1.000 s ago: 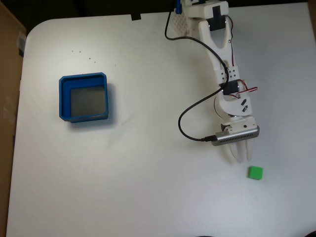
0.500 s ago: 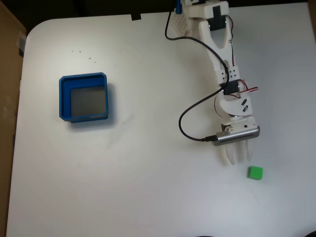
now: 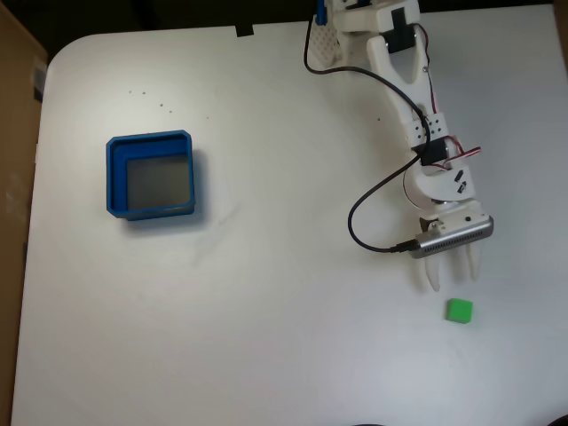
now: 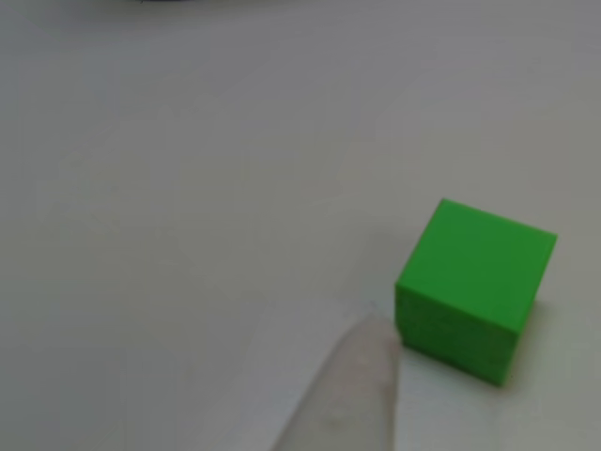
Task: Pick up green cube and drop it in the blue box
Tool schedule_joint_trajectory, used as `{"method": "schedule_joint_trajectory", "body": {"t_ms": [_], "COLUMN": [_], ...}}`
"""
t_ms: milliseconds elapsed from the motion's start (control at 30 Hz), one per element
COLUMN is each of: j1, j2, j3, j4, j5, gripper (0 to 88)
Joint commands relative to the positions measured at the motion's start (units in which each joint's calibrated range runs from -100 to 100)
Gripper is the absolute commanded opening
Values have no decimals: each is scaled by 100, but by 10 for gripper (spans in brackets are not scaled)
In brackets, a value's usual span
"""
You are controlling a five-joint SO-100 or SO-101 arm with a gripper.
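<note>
The cube (image 3: 459, 310) sits on the white surface (image 3: 266, 319) at the lower right of the fixed view, lying free with nothing touching it there. Just above it hang the fingers (image 3: 453, 276), spread apart with a clear gap between the two white tips, which point down toward the cube and stop just short of it. In the other view the cube (image 4: 474, 287) lies at the right, a little turned so that one corner edge faces the camera, and a blurred white fingertip (image 4: 352, 390) rises from the bottom edge right beside the cube's lower left corner; whether the two touch cannot be told. The white arm (image 3: 417, 115) runs from its base at the top edge of the fixed view down and to the right, with a grey slotted block (image 3: 454, 235) across the wrist and a black cable (image 3: 373, 200) looping out to the left of it. The box (image 3: 153, 175) stands well apart at the left, with its grey bottom bare. Nothing lies on the surface between cube and box. A few small dark specks (image 3: 161, 107) mark the surface above the box. The surface has rounded corners, with a brown strip (image 3: 13, 160) along its left edge and darkness beyond the top.
</note>
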Motion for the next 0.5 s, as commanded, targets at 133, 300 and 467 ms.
{"method": "schedule_joint_trajectory", "body": {"t_ms": [133,300,467], "j1": [1,1,1], "j2": [-117,-92,-67], "j3": [-386,-386,-386], "j4": [-132,-132,-116], "j5": [0,-5,20], "gripper": [270,270,270]}}
